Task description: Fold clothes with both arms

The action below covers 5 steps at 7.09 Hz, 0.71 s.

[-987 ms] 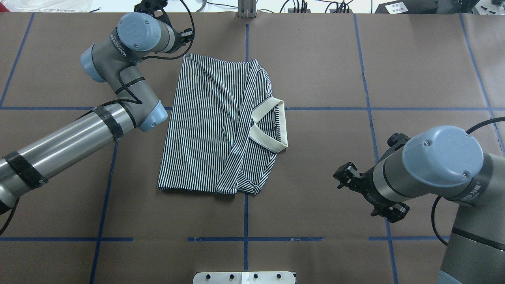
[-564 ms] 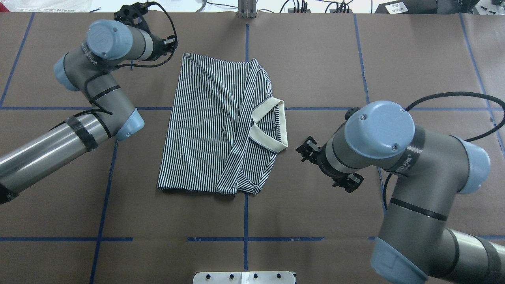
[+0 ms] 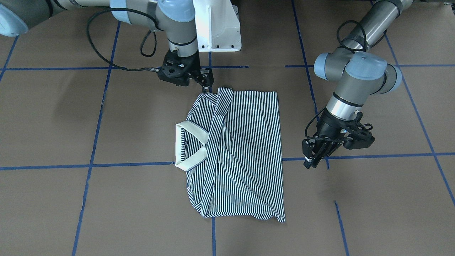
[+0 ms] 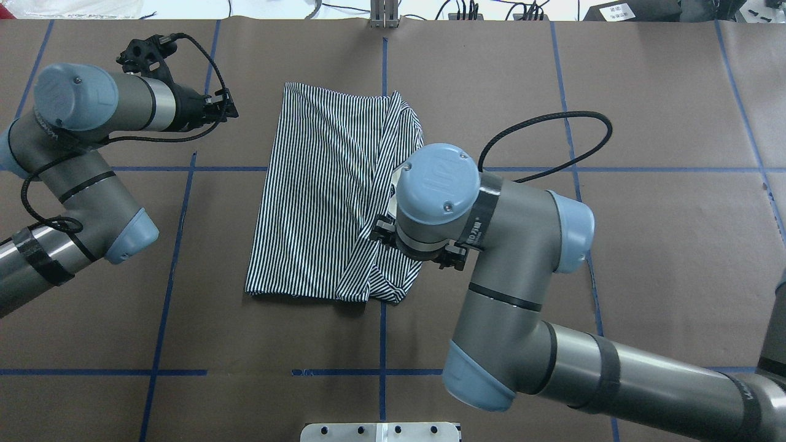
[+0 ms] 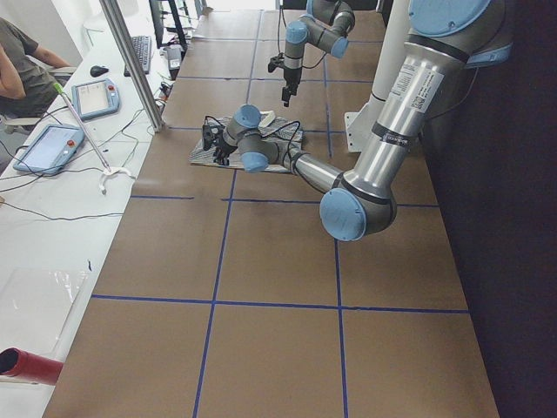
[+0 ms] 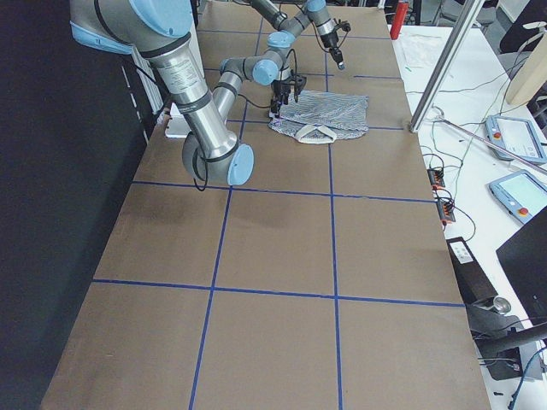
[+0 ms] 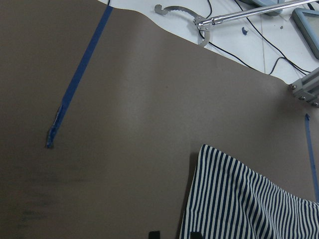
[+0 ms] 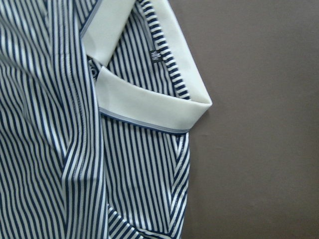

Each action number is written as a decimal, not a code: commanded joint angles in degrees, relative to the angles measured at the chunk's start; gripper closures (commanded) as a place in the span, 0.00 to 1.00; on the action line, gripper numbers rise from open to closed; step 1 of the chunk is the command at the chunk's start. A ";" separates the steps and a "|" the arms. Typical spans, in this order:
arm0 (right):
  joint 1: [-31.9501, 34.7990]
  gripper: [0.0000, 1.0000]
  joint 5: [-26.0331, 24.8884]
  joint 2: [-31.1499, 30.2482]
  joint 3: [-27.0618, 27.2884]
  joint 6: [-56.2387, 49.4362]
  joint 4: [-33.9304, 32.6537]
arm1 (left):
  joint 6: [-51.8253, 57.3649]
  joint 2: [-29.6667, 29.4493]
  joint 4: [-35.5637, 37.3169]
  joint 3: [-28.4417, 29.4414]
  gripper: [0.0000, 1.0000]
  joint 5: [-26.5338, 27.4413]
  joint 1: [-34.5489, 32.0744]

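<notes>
Polo shirt: the striped polo shirt [image 4: 319,196] lies flat in the middle of the worktop [image 4: 645,276]. Its sides are folded in over the body, making a rough rectangle. One short edge faces the robot and the hem end points to the robot's left.
Collar: the cream collar [image 3: 190,145] sits at the shirt's end on the robot's right, open in a V. The right wrist camera looks straight down on it.
Right arm: the right arm [image 4: 522,245] reaches across from the right, and in the overhead view its wrist covers the collar.
Right hand: the right hand [image 3: 206,87] points down at the shirt's robot-side corner near the collar, its tips at the cloth's edge. I cannot tell whether its fingers are spread or pressed together, or whether they touch the fabric.
Left hand: the left hand [image 4: 228,110] hangs off the shirt, near the far hem corner and apart from it. Its two fingertips [image 7: 154,234] stand slightly spread, with nothing between them.
Worktop: brown paper crossed by blue tape lines [image 4: 675,169].
</notes>
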 commanded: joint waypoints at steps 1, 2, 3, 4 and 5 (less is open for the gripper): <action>-1.52 0.05 -0.17 9.26 -11.41 -7.49 -0.20 | -0.18 1.29 -0.03 -0.57 0.67 -0.27 0.21; -1.79 0.06 -0.17 14.26 -18.07 -11.35 -2.11 | -2.70 1.29 -0.12 -0.49 0.67 -0.27 0.39; -1.70 0.06 0.00 17.53 -23.10 -14.70 -3.70 | -3.69 1.29 -0.12 -0.75 0.67 -0.27 0.48; -2.40 0.06 -0.17 17.48 -24.45 -16.65 -4.06 | -3.87 1.29 -0.12 -0.84 0.67 -0.27 0.48; -3.10 0.07 -0.09 18.17 -25.86 -17.71 -4.07 | -5.18 1.29 -0.12 -0.84 0.67 -0.27 0.48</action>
